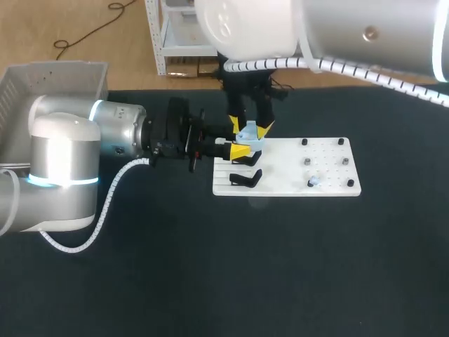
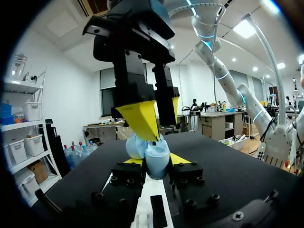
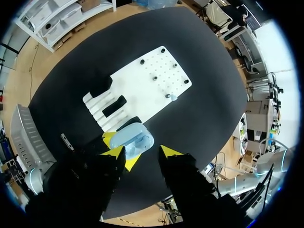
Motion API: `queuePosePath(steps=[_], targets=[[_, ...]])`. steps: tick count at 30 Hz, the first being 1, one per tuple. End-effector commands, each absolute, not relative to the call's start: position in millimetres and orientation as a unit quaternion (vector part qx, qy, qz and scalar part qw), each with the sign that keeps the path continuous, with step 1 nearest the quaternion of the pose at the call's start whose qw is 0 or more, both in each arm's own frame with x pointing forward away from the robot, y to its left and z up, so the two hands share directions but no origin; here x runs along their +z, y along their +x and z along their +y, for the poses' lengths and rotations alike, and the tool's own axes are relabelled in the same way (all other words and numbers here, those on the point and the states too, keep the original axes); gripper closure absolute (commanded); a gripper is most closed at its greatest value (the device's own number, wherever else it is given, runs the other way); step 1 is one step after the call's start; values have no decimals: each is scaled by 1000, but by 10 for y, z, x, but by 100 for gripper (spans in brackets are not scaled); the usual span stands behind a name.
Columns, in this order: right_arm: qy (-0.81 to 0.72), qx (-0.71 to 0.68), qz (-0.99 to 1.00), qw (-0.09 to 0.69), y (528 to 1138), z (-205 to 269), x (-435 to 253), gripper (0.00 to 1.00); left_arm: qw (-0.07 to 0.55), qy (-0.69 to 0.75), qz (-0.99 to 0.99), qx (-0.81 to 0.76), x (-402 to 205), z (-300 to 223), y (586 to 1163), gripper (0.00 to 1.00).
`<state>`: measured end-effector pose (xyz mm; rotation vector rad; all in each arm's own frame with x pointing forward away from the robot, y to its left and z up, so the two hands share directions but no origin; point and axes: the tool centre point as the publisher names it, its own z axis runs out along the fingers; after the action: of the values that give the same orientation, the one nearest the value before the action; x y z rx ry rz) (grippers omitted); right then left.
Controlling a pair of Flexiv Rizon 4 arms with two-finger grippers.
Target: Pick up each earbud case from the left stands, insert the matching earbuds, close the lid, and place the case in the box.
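Above the black table (image 1: 210, 281), two arms meet over one end of a white board.

Right arm (image 1: 351, 31): enters from the far right corner, with thick white and silver links and the wrist pointing straight down.

Left arm (image 1: 77, 151): enters from the left, forearm lying level and low over the table, wrist pointing toward the board.

Right gripper (image 3: 142, 152): upright, fingers apart. One yellow tip is close against the case; the other stands off it, with table showing between.

Left gripper (image 2: 157, 160): horizontal, its two yellow tips pressed on opposite sides of the earbud case, clamped on it.

White board (image 1: 295, 158): flat, rectangular, near the table's middle. Its left end is slotted and its right part is drilled with rows of holes.

Box (image 1: 42, 77): grey, with slatted walls, at the far left corner behind the left arm, well apart from the board. Only grey wall and floor show inside.

Earbud case (image 1: 250, 133): light blue, rounded, held in the air above the board's slotted end, under the right gripper. The left wrist view shows two rounded lobes; whether the lid is up cannot be told.

Black stand (image 1: 245, 180): on the slotted end, on the near side of the held case.

Pegs (image 1: 306, 162): small, upright, on the drilled part.

Earbud (image 1: 313, 182): small, pale, on the near side of the drilled part, beside a peg.
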<state>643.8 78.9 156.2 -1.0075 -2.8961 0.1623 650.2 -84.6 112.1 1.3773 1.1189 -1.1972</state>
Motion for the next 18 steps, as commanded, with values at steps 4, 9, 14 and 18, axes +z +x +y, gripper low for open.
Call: queuePosePath(steps=[4, 9, 14, 18], targets=[[-276, -7, -961, 9, 6154, 513, 1719, 60, 481, 564, 459, -490, 1115, -848, 6502, 100], [-175, -36, -984, -9, 5999, 251, 1722, 56, 481, 564, 459, -490, 1115, -848, 6502, 100], [-145, -67, -987, 0, 5961, 29, 1732, 56, 481, 564, 459, -490, 1115, -848, 6502, 100], [-130, -82, -988, 3, 5950, -70, 1727, 53, 481, 564, 459, -490, 1115, -848, 6502, 100]])
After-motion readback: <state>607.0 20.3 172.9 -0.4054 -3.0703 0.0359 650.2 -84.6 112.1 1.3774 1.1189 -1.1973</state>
